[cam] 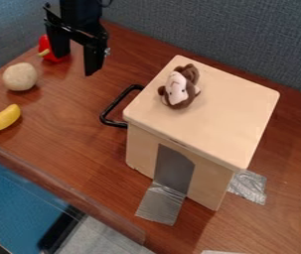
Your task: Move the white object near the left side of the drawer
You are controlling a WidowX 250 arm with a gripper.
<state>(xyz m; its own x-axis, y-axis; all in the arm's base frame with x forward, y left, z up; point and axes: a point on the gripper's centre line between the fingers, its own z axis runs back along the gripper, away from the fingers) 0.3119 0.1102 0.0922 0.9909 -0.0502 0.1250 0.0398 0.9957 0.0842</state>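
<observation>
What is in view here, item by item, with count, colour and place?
Table: 1, brown, under the toys
Drawer box: 1, light wood, right of centre on the table
Handle: 1, black, on the box's left side
Stuffed animal: 1, brown and white, on the box top
Ball: 1, off-white, left
Banana: 1, yellow, left edge
Pepper-like toy: 1, red, upper left
Tape: 2 pieces on the table, silver, at the box's foot
Partition: grey-blue, behind the table
Arm: 1, black, top edge
Hand: 1, black, open, upper left
</observation>
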